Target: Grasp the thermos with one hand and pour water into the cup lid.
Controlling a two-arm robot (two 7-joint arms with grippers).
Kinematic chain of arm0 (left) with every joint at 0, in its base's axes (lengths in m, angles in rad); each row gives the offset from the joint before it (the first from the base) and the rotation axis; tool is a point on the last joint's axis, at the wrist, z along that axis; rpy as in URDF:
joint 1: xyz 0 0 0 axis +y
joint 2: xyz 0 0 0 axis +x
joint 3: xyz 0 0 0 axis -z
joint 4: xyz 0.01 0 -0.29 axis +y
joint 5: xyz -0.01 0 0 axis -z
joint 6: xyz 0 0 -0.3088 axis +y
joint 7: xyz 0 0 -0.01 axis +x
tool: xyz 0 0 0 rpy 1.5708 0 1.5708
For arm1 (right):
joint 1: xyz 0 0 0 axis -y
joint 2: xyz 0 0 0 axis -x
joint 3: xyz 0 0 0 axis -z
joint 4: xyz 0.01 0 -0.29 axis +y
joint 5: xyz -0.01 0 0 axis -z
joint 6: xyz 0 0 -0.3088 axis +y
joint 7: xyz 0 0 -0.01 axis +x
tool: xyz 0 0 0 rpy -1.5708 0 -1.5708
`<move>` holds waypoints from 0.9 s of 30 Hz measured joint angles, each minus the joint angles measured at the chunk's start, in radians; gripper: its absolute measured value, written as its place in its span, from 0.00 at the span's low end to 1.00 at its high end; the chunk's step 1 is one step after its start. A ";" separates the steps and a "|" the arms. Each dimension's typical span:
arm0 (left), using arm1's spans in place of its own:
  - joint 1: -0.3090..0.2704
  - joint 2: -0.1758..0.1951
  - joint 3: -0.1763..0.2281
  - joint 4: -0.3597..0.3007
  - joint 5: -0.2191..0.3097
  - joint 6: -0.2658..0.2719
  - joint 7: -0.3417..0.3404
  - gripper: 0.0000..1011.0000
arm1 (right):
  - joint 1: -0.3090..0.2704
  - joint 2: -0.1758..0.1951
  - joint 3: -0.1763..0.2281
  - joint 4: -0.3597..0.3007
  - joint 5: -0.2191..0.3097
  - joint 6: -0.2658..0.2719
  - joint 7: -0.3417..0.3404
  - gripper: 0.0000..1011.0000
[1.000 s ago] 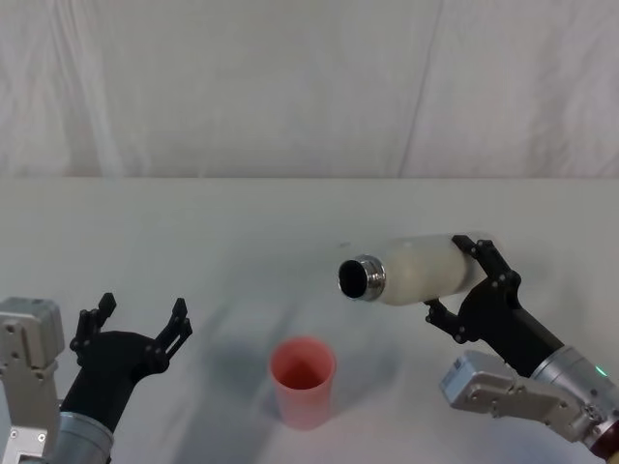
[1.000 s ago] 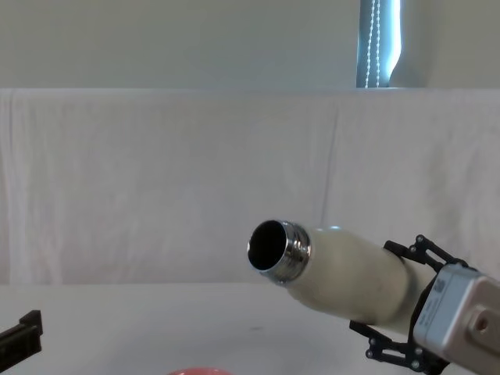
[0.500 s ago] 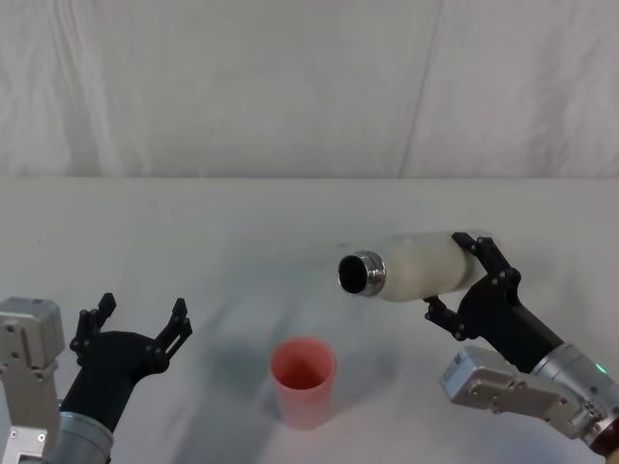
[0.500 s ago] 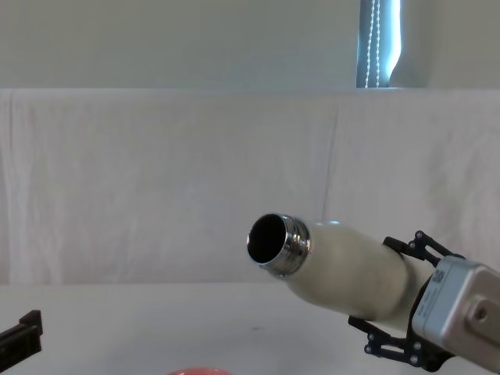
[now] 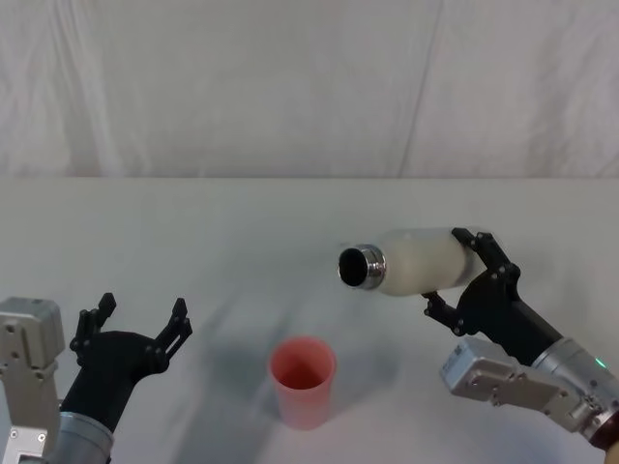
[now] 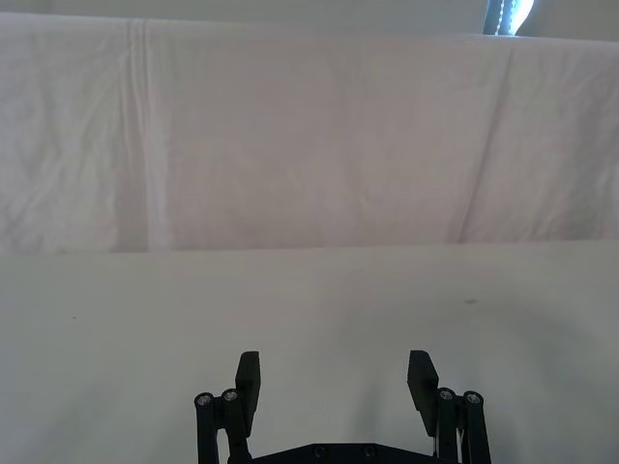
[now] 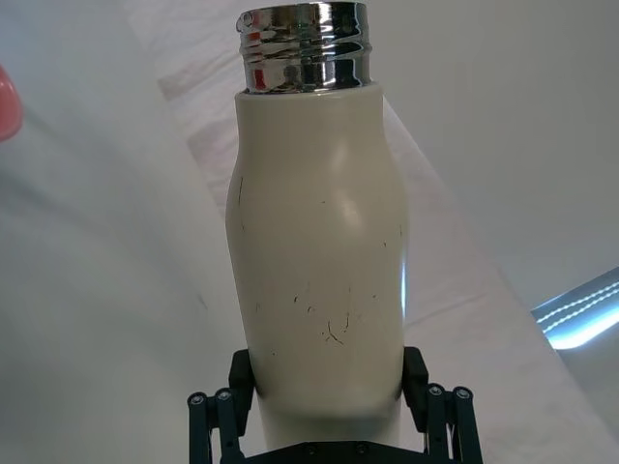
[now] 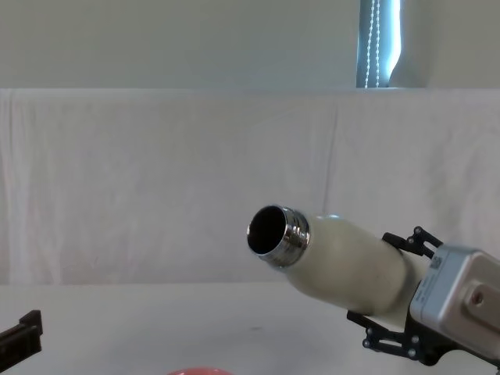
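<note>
The cream-white thermos hangs tipped nearly level above the table, its open steel neck pointing left, up and to the right of the pink-red cup lid. My right gripper is shut on the thermos's lower body; the same hold appears in the right wrist view and the chest view. The thermos shows its dark mouth in the chest view, where the cup lid's rim peeks at the bottom edge. My left gripper rests open at the lower left, with nothing between its fingers.
The table top is bare and white, and a white draped backdrop hangs behind it. A bright window strip shows above the backdrop in the chest view.
The right gripper has lifted the thermos slightly, and its neck has risen a little. The left gripper and the cup lid have stayed put.
</note>
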 joint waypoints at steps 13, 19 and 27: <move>0.000 0.000 0.000 0.000 0.000 0.000 0.000 0.99 | 0.016 -0.018 0.000 0.029 -0.009 0.011 -0.018 0.94; 0.000 0.000 0.000 0.000 0.000 0.000 0.000 0.99 | 0.025 -0.024 -0.007 0.044 -0.018 0.010 -0.026 0.94; 0.000 0.000 0.000 0.000 0.000 0.000 0.000 0.99 | 0.026 -0.022 -0.012 0.047 -0.031 0.009 -0.035 0.94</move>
